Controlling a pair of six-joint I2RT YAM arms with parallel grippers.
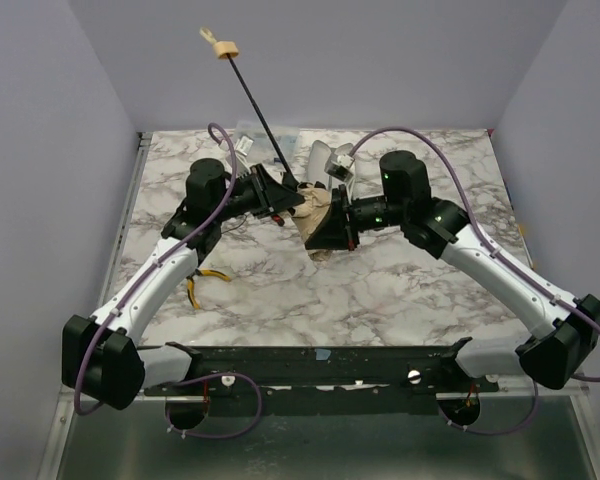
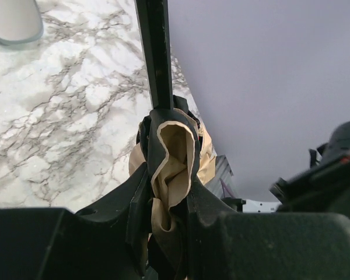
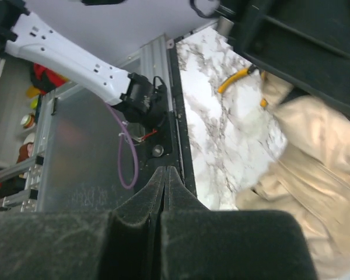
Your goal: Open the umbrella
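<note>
The umbrella is held tilted above the table. Its thin black shaft (image 1: 258, 110) rises back-left to the beige knob handle (image 1: 225, 49). The folded tan canopy (image 1: 318, 212) hangs between both grippers. My left gripper (image 1: 280, 200) is shut on the canopy's upper end near the shaft; in the left wrist view tan fabric (image 2: 174, 157) is pinched between the fingers (image 2: 213, 210) and the shaft (image 2: 156, 52) runs upward. My right gripper (image 1: 330, 232) is beside the canopy, its fingertips (image 3: 165, 175) pressed together with nothing between them; the canopy (image 3: 315, 163) lies to its left.
The pale mint-green sleeve (image 1: 325, 158) lies behind the grippers and also shows in the left wrist view (image 2: 11, 20). Yellow-handled pliers (image 1: 205, 280) lie on the marble table (image 1: 400, 290) by the left arm, and show in the right wrist view (image 3: 236, 79). Walls enclose three sides.
</note>
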